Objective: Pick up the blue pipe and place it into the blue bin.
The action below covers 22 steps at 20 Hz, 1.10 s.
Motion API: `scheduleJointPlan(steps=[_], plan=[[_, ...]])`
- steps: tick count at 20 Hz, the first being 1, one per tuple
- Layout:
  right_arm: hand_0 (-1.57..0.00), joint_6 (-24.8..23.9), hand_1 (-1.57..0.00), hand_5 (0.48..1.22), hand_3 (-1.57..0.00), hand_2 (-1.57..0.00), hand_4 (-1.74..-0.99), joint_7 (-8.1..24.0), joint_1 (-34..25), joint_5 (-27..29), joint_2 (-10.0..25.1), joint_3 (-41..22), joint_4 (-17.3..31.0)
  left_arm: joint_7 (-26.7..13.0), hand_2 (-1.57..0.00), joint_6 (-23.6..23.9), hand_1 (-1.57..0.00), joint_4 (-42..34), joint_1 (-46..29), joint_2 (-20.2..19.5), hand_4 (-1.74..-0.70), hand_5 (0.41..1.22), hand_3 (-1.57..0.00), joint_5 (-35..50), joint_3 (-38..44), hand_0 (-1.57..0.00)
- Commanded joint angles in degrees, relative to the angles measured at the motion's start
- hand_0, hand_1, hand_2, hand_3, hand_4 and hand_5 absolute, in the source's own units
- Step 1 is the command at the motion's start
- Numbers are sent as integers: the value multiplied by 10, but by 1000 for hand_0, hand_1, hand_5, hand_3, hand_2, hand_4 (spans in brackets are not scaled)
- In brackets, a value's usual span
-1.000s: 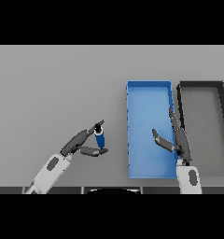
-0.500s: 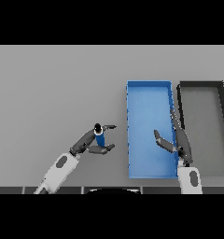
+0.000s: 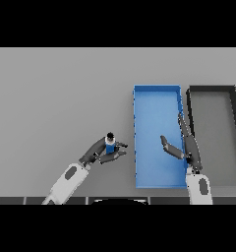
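Head view: the left robot hand (image 3: 101, 151) sits at the near middle of the plain grey surface (image 3: 56, 98), its dark fingers and thumb curled round a short blue pipe with a black cap (image 3: 110, 143), which stands roughly upright in the grasp. Whether the pipe's lower end touches the surface cannot be told. Just to the right of that pipe, apart from it, lies the long rectangular blue bin with raised walls (image 3: 157, 93), running from near to far. The right robot hand (image 3: 181, 145) is over the bin's right side, fingers straight and pointing far along the right wall, thumb spread to the left, holding nothing. Right of the blue bin, just beside it, lies a dark grey rectangular bin with black walls (image 3: 212, 89).
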<state>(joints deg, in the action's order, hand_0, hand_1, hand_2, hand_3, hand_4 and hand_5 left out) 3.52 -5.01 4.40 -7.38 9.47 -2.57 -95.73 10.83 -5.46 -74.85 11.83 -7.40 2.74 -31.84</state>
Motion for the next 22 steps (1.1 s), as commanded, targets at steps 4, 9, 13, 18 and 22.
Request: scheduleJointPlan(steps=[4,9,13,18,22], plan=[[1,3,1,630,1,1,-1225,-1,-5,6,1,2,0,9,-1510,3,-1501,-50,0,2,-1474,1194,-1508,3,9,-1488],[1,-7,1,640,1,1,-1204,6,-10,-14,5,1,9,-22,-1551,-8,-1548,-87,27,22,-1466,1212,-1550,8,17,-1544],[1,-7,1,644,1,1,-1170,-16,5,-19,7,-1,4,-44,-1563,-26,-1562,-134,42,25,-1466,1217,-1563,7,13,-1560],[1,-9,1,643,1,1,-1145,-17,-2,-21,11,2,7,-73,-1568,-37,-1568,-144,42,34,-1466,1220,-1568,-8,14,-1567],[1,-35,1,643,1,1,-1166,-11,25,-46,8,-3,-32,-78,-1570,-42,-1570,-142,36,42,-1466,1220,-1570,-18,19,-1569]])
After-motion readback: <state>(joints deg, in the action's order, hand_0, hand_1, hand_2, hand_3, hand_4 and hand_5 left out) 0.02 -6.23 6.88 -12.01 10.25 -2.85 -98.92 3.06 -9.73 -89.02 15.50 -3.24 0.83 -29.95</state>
